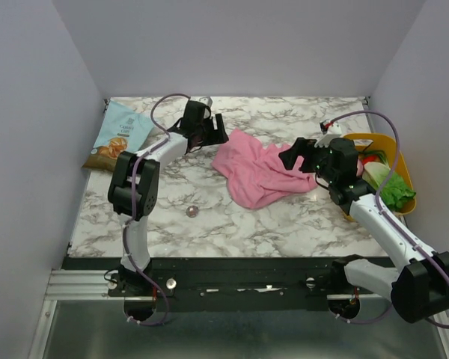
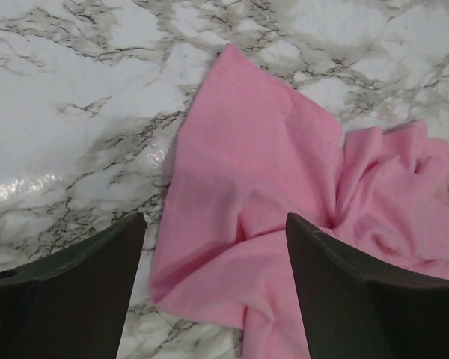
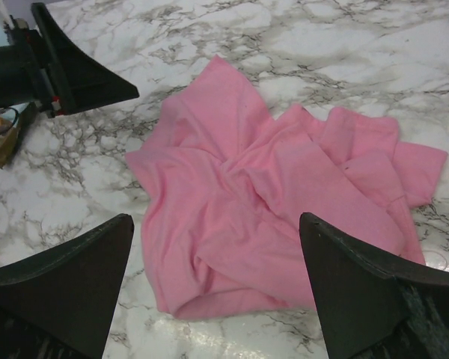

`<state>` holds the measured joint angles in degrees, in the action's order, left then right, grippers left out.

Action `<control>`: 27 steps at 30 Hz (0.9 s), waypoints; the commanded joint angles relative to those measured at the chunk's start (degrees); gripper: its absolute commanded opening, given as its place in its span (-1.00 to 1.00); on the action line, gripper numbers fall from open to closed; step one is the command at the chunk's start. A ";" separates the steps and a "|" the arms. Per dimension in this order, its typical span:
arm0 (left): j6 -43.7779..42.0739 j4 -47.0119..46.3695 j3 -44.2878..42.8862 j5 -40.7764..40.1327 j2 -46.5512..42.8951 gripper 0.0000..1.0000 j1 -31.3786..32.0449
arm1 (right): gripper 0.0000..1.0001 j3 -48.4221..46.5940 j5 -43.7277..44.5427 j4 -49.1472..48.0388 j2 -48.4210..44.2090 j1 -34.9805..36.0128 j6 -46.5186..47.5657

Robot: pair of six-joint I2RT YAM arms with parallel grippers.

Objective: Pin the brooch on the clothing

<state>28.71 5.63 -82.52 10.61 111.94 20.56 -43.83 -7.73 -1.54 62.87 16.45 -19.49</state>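
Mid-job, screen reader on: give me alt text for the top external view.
A crumpled pink T-shirt lies between the open left gripper and the open right gripper. The tiny brooch sits apart on the marble table, nearer the arm bases.

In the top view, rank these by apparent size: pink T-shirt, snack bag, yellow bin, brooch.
1. pink T-shirt, crumpled, clearly the largest.
2. yellow bin and snack bag: they look similar, and the right arm hides part of the bin, so they are not ranked against each other.
3. brooch, by far the smallest.
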 commanded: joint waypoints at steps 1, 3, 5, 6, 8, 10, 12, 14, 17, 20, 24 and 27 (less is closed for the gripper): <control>-3.65 7.90 -8.87 1.78 9.06 0.61 0.36 | 1.00 0.42 -0.27 3.38 1.02 -0.01 0.32; -4.36 9.22 -10.90 1.34 11.18 0.57 0.36 | 1.00 0.07 -0.10 3.91 1.29 -0.01 0.50; -4.98 9.40 -12.92 1.86 13.65 0.56 0.36 | 1.00 0.06 0.25 3.91 1.46 0.08 0.68; -5.07 9.23 -13.45 2.91 14.53 0.54 0.36 | 1.00 -0.02 0.52 4.00 1.55 -0.01 0.76; -5.24 9.14 -14.59 4.06 16.37 0.44 0.36 | 1.00 -0.11 0.78 4.00 2.08 0.08 0.76; -5.24 8.61 -14.60 5.11 17.52 0.36 0.36 | 1.00 -0.29 0.43 4.26 2.43 0.08 0.76; -5.16 7.13 -13.90 6.26 17.87 0.15 0.36 | 1.00 -0.46 0.52 4.27 2.78 -0.01 0.76; -4.98 6.15 -12.84 8.10 18.14 -0.29 0.36 | 1.00 -0.46 0.61 4.27 2.96 -0.01 0.76; -4.54 4.66 -12.14 10.38 17.09 -0.93 0.36 | 1.00 -0.55 0.61 4.44 3.05 -0.01 0.68; -4.89 3.95 -11.52 10.40 12.97 -1.00 0.36 | 1.00 -0.81 0.61 5.05 2.96 -0.01 0.76; -6.29 5.44 -12.57 9.95 4.71 -1.00 0.36 | 1.00 -0.73 0.43 5.14 2.96 0.08 0.50; -7.44 9.55 -16.17 10.13 -1.71 -1.00 0.62 | 1.00 -1.25 -0.18 5.32 3.22 0.08 0.24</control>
<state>23.70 12.97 -93.84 18.79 123.11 20.75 -43.83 -7.68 2.74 65.73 16.45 -19.46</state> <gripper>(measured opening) 0.009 0.998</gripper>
